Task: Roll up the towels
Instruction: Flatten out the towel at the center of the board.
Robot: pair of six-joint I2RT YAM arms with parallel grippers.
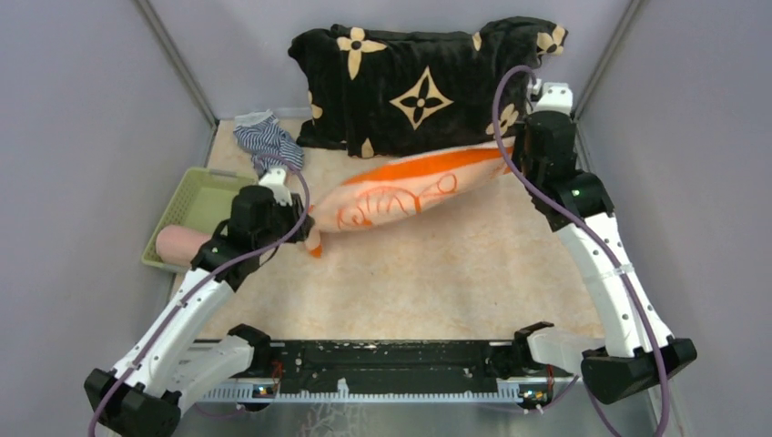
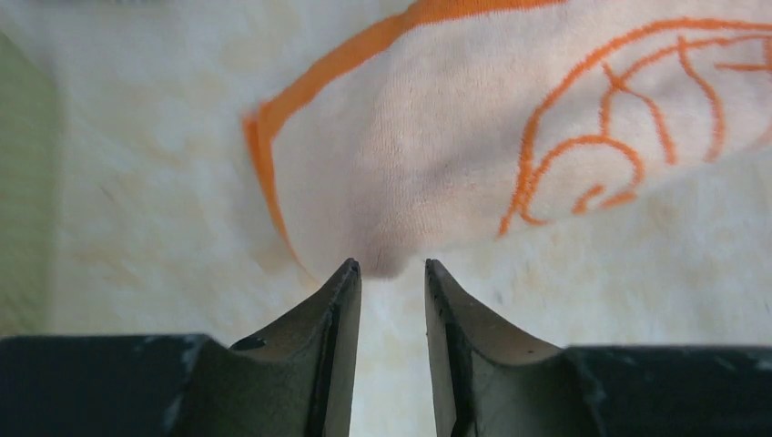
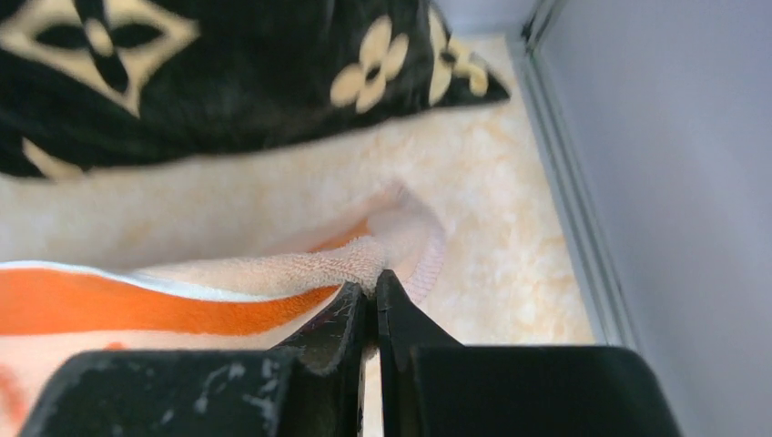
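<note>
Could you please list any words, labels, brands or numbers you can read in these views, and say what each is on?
No text can be read in any view.
On the orange-printed pale terry towel: orange curly strokes, maybe lettering, not legible.
On the black blanket with cream flowers: flower and star motifs only, no letters.

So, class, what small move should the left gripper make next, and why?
Probably ease the left gripper forward and close on the near corner of the orange towel: its jaws stand apart, the corner just beyond the tips, while the right gripper pinches the far end.
</note>
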